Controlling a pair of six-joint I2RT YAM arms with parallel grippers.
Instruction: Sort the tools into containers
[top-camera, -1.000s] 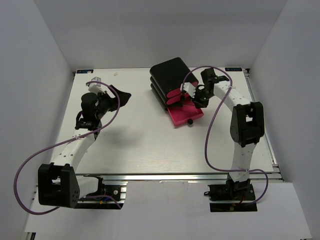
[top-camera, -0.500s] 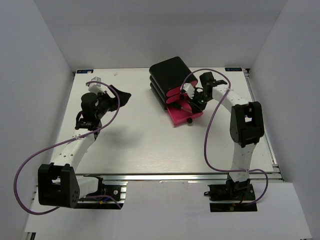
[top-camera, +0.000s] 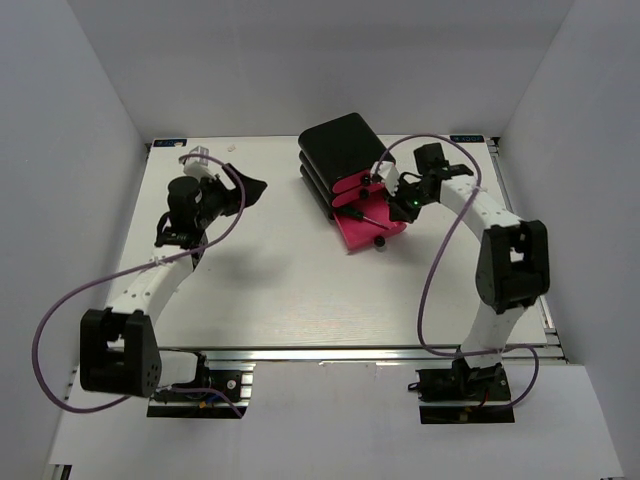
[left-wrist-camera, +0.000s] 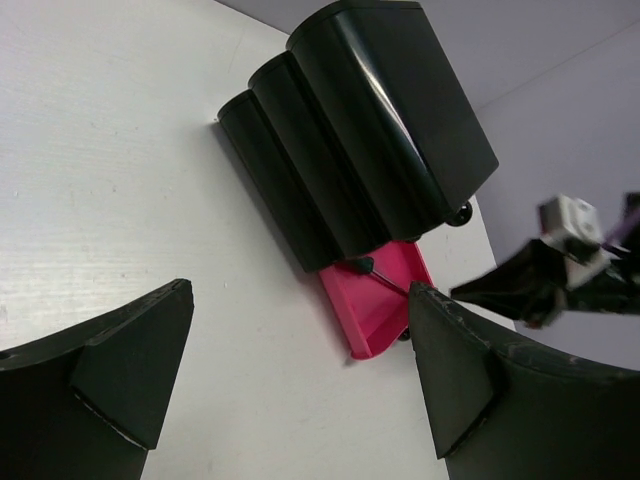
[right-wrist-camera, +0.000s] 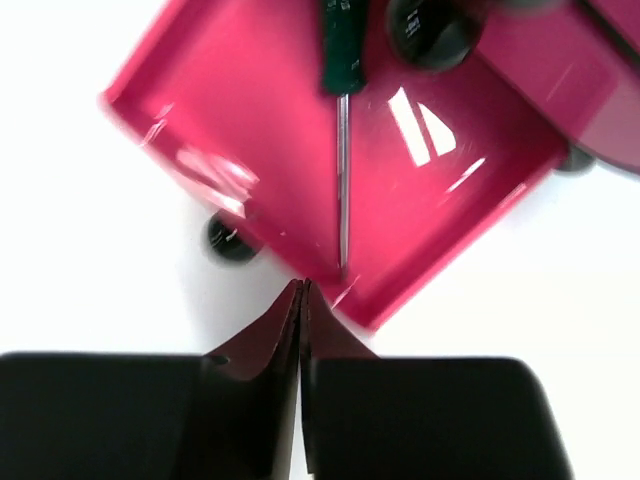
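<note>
The black box (top-camera: 340, 160) of pink drawers stands at the back middle, with its lowest drawer (top-camera: 372, 230) pulled open. A thin screwdriver (right-wrist-camera: 341, 150) with a black-and-green handle lies inside that drawer, handle towards the box; it also shows in the top view (top-camera: 362, 215) and the left wrist view (left-wrist-camera: 385, 278). My right gripper (right-wrist-camera: 302, 286) is shut and empty, just outside the drawer's front corner near its black knob (right-wrist-camera: 232, 238). My left gripper (left-wrist-camera: 300, 370) is open and empty over the table's left side, facing the box (left-wrist-camera: 370, 130). No other tools show.
White walls close the table (top-camera: 300, 290) in on three sides. The right arm (top-camera: 480, 210) arches just right of the box. A purple cable (top-camera: 430, 280) hangs from each arm. A second drawer knob (right-wrist-camera: 430, 30) shows above the screwdriver handle.
My right gripper has risen slightly by the open drawer, leaving the screwdriver lying in it. My left arm has shifted slightly towards the back.
</note>
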